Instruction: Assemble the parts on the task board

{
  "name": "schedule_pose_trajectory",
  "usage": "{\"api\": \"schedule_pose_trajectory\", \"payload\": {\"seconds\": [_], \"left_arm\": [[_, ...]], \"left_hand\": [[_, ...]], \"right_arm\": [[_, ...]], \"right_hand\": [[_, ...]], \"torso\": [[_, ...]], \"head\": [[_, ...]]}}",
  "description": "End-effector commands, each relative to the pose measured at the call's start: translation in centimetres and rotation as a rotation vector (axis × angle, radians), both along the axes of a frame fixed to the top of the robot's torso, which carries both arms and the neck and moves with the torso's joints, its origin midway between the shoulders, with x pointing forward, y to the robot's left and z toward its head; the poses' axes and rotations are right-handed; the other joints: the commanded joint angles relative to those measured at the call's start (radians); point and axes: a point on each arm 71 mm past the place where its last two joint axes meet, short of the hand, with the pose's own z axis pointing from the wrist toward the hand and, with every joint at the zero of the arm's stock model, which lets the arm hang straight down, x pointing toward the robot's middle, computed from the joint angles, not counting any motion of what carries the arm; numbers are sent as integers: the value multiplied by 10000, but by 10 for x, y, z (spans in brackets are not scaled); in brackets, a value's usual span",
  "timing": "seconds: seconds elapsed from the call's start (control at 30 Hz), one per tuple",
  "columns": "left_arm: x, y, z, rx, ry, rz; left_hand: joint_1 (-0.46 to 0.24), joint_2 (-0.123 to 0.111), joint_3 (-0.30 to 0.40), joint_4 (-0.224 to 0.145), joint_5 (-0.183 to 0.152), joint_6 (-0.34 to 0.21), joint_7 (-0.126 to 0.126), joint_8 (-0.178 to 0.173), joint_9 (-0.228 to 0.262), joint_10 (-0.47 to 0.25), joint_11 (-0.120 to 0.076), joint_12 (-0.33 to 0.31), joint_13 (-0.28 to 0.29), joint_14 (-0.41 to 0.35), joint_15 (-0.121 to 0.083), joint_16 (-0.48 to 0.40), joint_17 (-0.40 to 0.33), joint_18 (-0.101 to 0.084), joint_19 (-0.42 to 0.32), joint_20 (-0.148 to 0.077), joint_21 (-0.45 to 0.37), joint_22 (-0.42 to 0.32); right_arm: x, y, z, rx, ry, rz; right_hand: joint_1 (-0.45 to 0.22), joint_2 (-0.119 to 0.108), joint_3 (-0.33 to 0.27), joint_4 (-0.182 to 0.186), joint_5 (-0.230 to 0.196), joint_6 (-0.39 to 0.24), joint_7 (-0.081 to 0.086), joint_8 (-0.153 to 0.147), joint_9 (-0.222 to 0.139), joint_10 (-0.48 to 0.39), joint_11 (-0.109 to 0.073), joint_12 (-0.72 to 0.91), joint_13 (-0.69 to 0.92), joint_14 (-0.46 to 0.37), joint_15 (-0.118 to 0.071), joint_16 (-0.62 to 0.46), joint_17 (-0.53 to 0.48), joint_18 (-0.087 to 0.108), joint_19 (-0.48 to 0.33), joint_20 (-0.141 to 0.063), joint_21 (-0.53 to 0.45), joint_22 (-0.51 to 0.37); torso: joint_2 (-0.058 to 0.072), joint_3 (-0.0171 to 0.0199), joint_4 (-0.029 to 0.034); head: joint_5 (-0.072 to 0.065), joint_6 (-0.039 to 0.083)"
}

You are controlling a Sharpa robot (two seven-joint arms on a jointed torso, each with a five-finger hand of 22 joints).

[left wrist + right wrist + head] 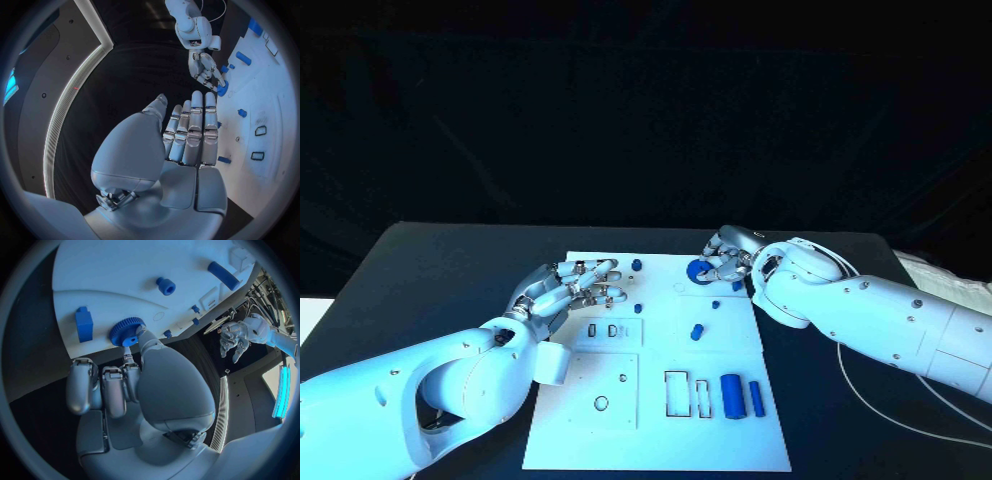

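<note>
Right hand [730,262] pinches blue gear [700,268] at board's [661,440] far edge; left hand [577,287] spread, empty.

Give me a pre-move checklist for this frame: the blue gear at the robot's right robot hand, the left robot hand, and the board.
1. Right robot hand on the blue gear: ok, fingers touch it at the board's far edge.
2. Gear fully pinched: cannot tell; the right wrist view shows the thumb and one fingertip on it.
3. Gear seated on the task board: cannot tell.
4. Left robot hand holds nothing: ok, fingers straight in the left wrist view.
5. Long blue cylinder lies loose at the near side: ok.
</note>
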Motion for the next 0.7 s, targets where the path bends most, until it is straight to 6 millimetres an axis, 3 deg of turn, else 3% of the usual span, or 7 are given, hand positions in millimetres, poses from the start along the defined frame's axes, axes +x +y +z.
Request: {"api": "schedule_pose_trajectory", "payload": {"seconds": [0.03,0.1,0.23,0.47,0.7], "left_arm": [[0,-2,1,-150,-43,-189],[0,-2,1,-147,-43,-183],[1,-1,1,-122,-62,-139],[3,6,0,-16,-132,27],[5,12,0,-9,-82,184]], "left_hand": [[32,23,43,8,-46,4,46,-35,-9,-4,68,-66,-15,-22,25,-41,12,111,58,-10,-24,-17],[26,19,52,4,-47,8,47,-38,-8,4,68,-64,-14,-21,25,-49,23,112,57,-10,-25,-19],[24,17,55,3,-47,10,47,-39,-8,6,68,-63,-13,-20,25,-51,27,112,56,-10,-25,-20],[24,17,57,1,-47,11,47,-40,-8,7,68,-63,-13,-20,25,-53,29,112,56,-9,-26,-21],[30,15,65,-6,-45,10,45,-43,-8,6,67,-64,-14,-21,24,-57,33,112,55,-10,-26,-22]], "right_arm": [[-3,1,-5,-750,-477,43],[-4,3,-3,-847,-930,114],[-9,10,2,-707,-1738,386],[-23,33,13,-157,-2499,1097],[-31,58,18,263,-2632,1642]], "right_hand": [[632,346,491,-373,-272,357,-134,163,137,216,-137,102,1009,874,-151,50,1785,-194,45,-92,60,50],[792,414,750,-557,-352,531,-173,225,178,261,-175,180,1095,880,-185,65,1821,-203,64,-135,78,91],[754,379,1073,-745,-263,755,-224,296,236,298,-221,233,1170,884,-222,77,1850,-218,92,-181,108,159],[119,194,1419,-712,-161,812,-275,199,253,286,-260,147,1152,870,-254,45,1784,-224,101,-216,124,191],[-66,114,1545,-713,-163,764,-263,105,235,271,-254,92,1128,863,-255,30,1753,-222,94,-221,119,184]], "torso": [[-2,1,4],[-2,0,2],[0,2,-11],[-34,-6,6],[-71,-51,58]], "head": [[-3,2],[-1,2],[135,69],[134,98],[118,107]]}}
